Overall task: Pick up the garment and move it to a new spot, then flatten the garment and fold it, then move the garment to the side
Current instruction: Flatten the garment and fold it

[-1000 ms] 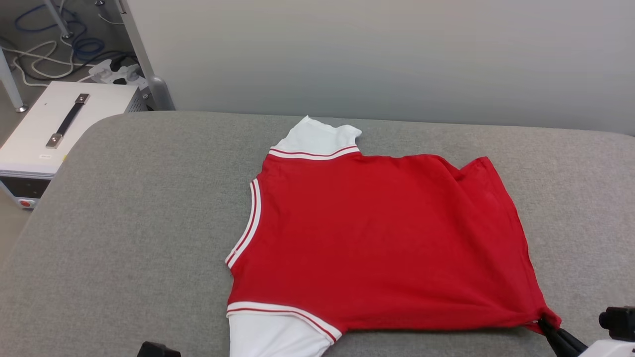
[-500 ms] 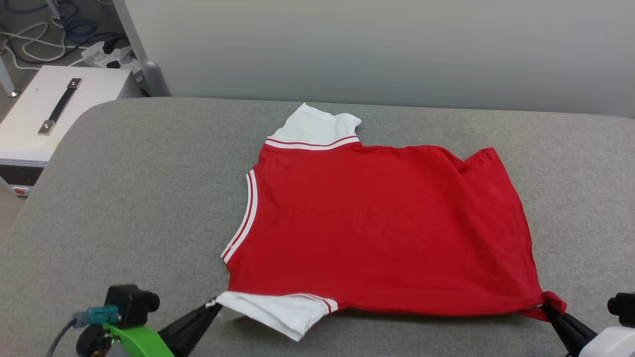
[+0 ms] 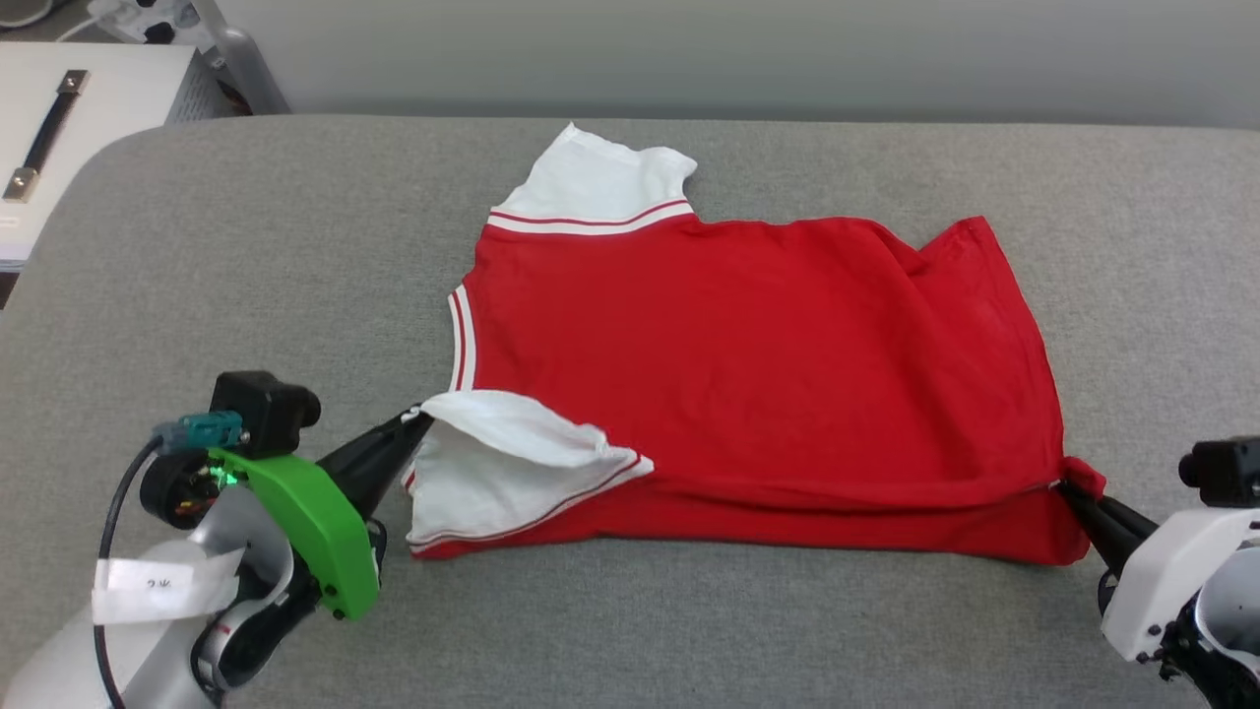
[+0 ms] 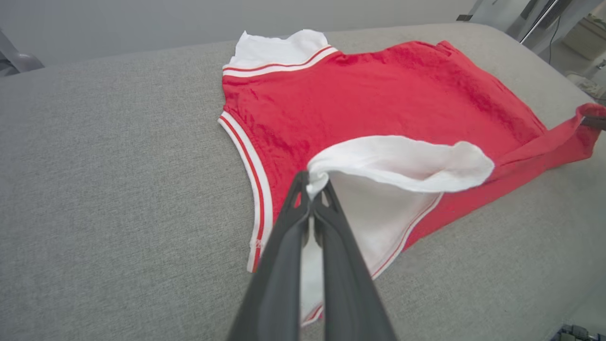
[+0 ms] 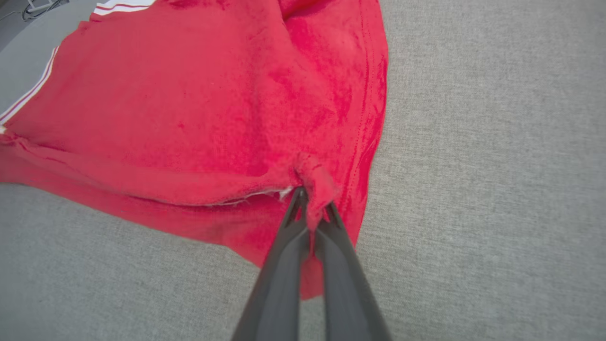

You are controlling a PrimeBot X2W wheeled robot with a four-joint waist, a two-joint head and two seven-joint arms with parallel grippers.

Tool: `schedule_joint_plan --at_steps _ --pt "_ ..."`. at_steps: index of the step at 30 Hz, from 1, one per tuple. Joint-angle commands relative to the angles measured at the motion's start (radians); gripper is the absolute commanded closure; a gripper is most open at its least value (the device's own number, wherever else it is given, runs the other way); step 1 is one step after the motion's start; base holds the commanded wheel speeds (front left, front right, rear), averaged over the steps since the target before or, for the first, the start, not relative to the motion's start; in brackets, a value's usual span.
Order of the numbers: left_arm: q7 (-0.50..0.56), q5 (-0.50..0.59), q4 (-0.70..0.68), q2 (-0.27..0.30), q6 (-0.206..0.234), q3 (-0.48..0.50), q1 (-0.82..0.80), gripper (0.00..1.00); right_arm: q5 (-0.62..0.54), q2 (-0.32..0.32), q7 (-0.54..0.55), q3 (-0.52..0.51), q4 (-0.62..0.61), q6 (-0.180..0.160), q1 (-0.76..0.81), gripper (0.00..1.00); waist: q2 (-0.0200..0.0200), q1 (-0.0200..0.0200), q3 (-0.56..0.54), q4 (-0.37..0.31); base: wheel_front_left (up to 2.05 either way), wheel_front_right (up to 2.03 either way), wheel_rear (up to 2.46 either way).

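1. The garment (image 3: 748, 374) lies on the grey fabric-covered desk (image 3: 246, 246), around the middle and a bit toward the robot's right in the head view, plain red side up.
2. Its long axis runs left-right across the desk. The collar end with the striped trim faces the robot's left and the hem faces its right.
3. The far white sleeve (image 3: 596, 182) lies flat and points away, toward the wall (image 3: 748, 49).
4. The near white sleeve (image 3: 502, 463) is up off the desk and turned back over the red body. In the left wrist view it gapes open like a pocket.
5. The left fingers (image 3: 379, 455) are clenched tight on the edge of that near sleeve, tips pinching the white cloth.
6. The right fingers (image 3: 1098, 517) are clamped on the near hem corner, which is bunched into a small red knot and raised.
7. Between the 2 grips the near long edge stands up in a fold, with another red layer under it on the desk.
8. Other stuff: a white box (image 3: 89, 108) with a black strap handle sits off the desk's far-left corner, with a grey metal leg (image 3: 241, 59) just beside it. Both are well apart from the shirt.
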Motion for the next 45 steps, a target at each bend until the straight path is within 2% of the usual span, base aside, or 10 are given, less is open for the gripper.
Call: schedule_joint_plan --at_steps 1,16,17,18,19,20,27,32,40,45 --pt "0.005 0.02 0.024 -0.01 -0.003 -0.008 -0.039 1.0 -0.013 0.011 0.014 0.006 0.013 -0.002 -0.03 1.0 0.0 0.0 0.047 -0.027 0.0 0.0 0.0" --pt "-0.026 0.029 0.328 -0.084 -0.003 -0.156 -0.25 1.0 -0.064 0.038 0.083 0.069 0.141 -0.002 -0.199 1.0 0.0 0.0 0.133 -0.043 0.0 0.0 0.0" --pt "-0.036 0.028 0.346 -0.09 -0.003 -0.164 -0.258 0.91 -0.064 0.039 0.08 0.072 0.148 -0.002 -0.204 1.0 0.0 0.0 0.134 -0.043 0.0 0.0 0.0" --pt "-0.047 0.026 0.367 -0.099 -0.003 -0.176 -0.267 0.56 -0.064 0.04 0.078 0.076 0.158 -0.002 -0.209 1.0 0.0 0.0 0.133 -0.042 0.0 0.0 0.0" --pt "-0.057 0.025 0.384 -0.107 -0.003 -0.185 -0.273 0.0 -0.066 0.041 0.076 0.077 0.167 -0.002 -0.212 1.0 0.0 0.0 0.132 -0.041 0.0 0.0 0.0" --pt "-0.07 0.024 0.404 -0.117 -0.003 -0.196 -0.28 0.0 -0.071 0.042 0.07 0.08 0.175 -0.002 -0.217 0.0 0.0 0.0 0.129 -0.041 0.0 0.0 0.0" --pt "-0.184 0.006 0.513 -0.163 -0.003 -0.218 -0.299 0.0 -0.084 0.049 0.025 0.079 0.203 -0.002 -0.217 0.0 0.0 0.0 0.071 -0.033 0.0 0.0 0.0" --pt "-0.264 -0.038 0.54 -0.191 0.017 -0.171 -0.263 0.0 -0.097 0.053 0.012 0.059 0.184 -0.002 -0.182 0.0 0.0 0.0 0.013 -0.03 0.0 0.0 0.0" --pt "-0.27 -0.087 0.417 -0.195 0.118 -0.146 -0.114 0.0 -0.15 0.088 0.045 -0.026 0.076 -0.002 -0.068 0.0 0.0 0.0 -0.049 -0.022 0.0 0.0 0.0" --pt "-0.189 -0.128 0.294 -0.162 0.24 -0.148 -0.003 0.0 -0.217 0.136 0.099 -0.1 -0.021 -0.002 0.009 0.0 0.0 0.0 -0.055 -0.027 0.0 0.0 0.0"
